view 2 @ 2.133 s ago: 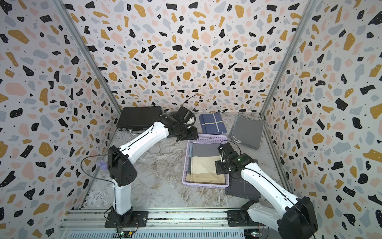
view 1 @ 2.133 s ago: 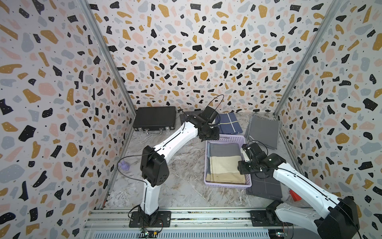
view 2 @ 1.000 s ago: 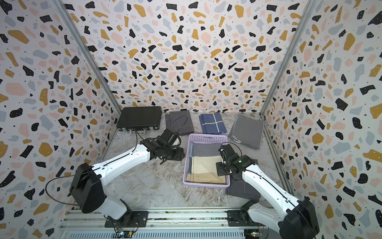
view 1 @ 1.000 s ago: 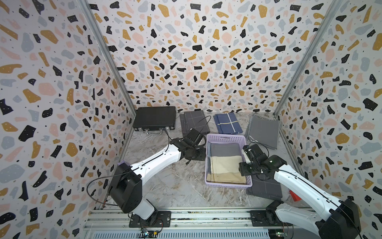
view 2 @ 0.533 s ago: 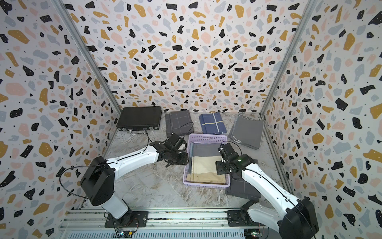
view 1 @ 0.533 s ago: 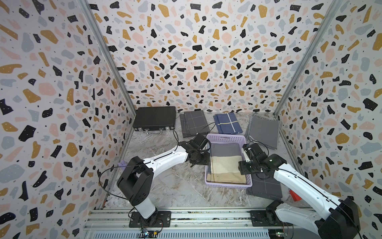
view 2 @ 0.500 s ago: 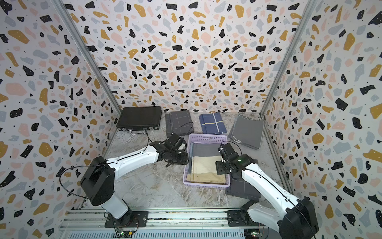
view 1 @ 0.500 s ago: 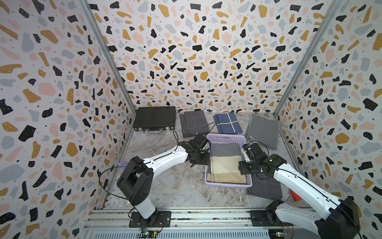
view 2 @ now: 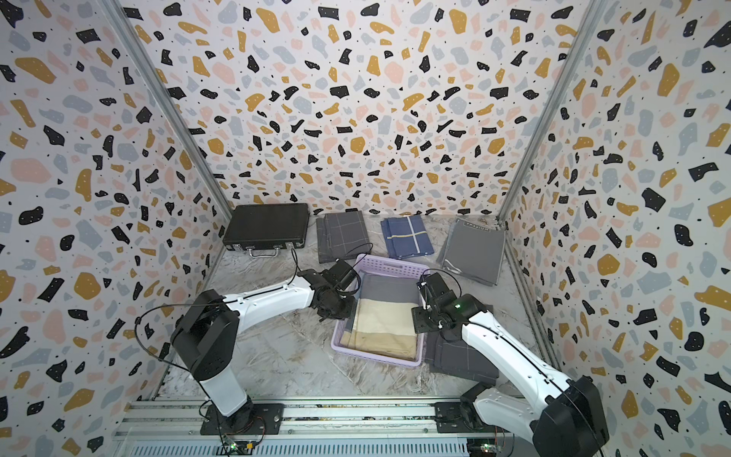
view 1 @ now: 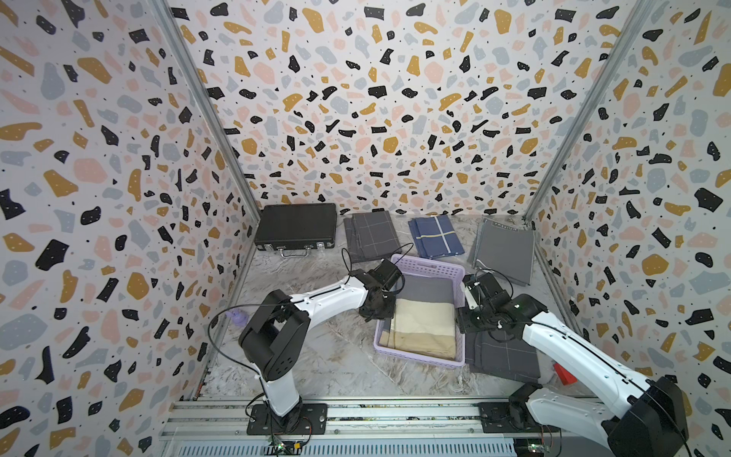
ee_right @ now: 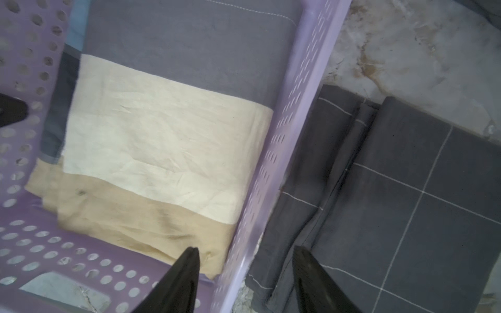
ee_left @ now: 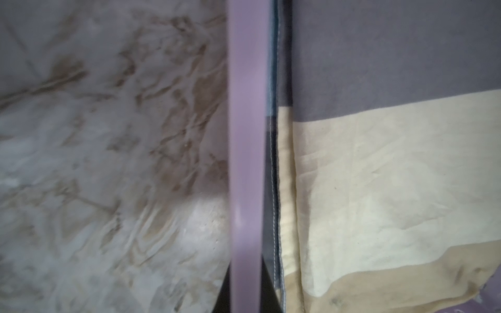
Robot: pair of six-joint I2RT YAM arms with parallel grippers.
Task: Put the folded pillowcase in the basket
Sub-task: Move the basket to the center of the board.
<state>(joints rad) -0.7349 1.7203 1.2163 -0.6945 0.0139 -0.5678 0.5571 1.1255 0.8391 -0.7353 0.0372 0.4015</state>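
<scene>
Folded pillowcase, banded grey, cream & tan, lies flat inside the lavender basket at ctr of the marbled counter. The left tool is pressed together on the basket's long rim on the left arm's side; in the left wrist view the rim runs straight btwn its dark fingers. The right tool stands spread astride the opposite wall; one fingertip is inside over the pillowcase's tan edge, the other outside over a dark checked cloth lying on the counter just beside the basket; whether either fingertip touches the wall can't be told. Along the back wall in both top views, from the left arm's side to the right's: black briefcase; second checked cloth; blue cloth w/ pale crossing lines; plain grey cloth. A small purple item sits at the counter's edge nr the left arm's elbow; a red item shows beside the right arm.
</scene>
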